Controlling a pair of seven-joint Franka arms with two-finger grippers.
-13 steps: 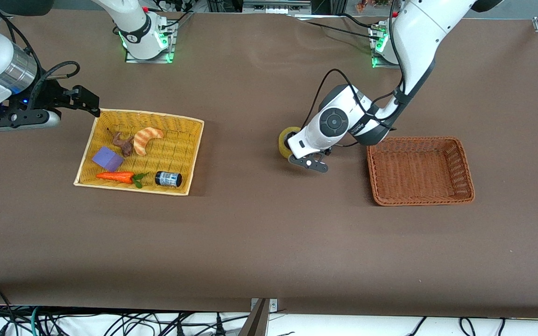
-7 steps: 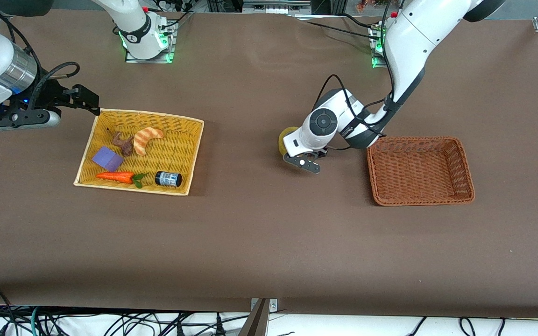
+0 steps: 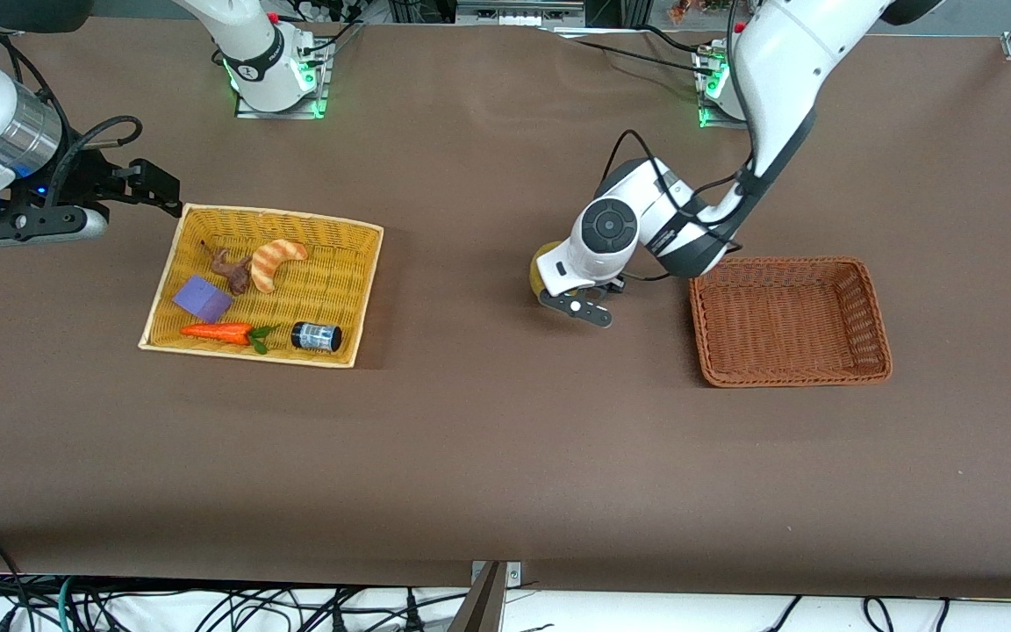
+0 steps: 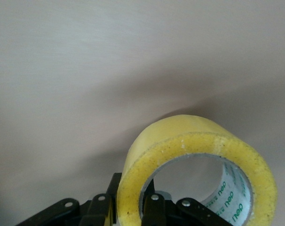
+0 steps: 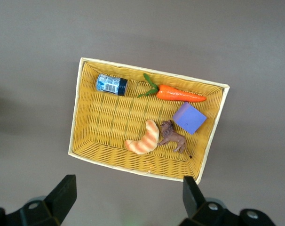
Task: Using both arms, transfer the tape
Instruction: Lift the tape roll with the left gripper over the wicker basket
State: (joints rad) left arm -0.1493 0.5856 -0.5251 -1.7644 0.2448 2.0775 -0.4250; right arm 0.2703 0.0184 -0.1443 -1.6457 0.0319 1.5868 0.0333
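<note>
Now, in the front view, I see my left gripper over the bare brown table, between the yellow wicker basket and the empty orange-brown wicker basket, and only a small edge of the roll of translucent yellowish packing tape shows under the wrist. The right gripper waits beside the yellow basket, at the right arm's end of the table. In the left wrist view, the tape is held roughly flat and one black finger goes through its grey-lined hole while another one is outside, so I judge the wall of the ring is clamped between them. In the right wrist view, the two fingertips are spread wide apart and hold nothing, high above the yellow basket with its small dark jar, toy carrot, purple block, croissant and brown animal figure. I believe the step in hand is the carrying by the left arm; the next move calls for bringing the roll over the empty basket and lowering it before letting go.
</note>
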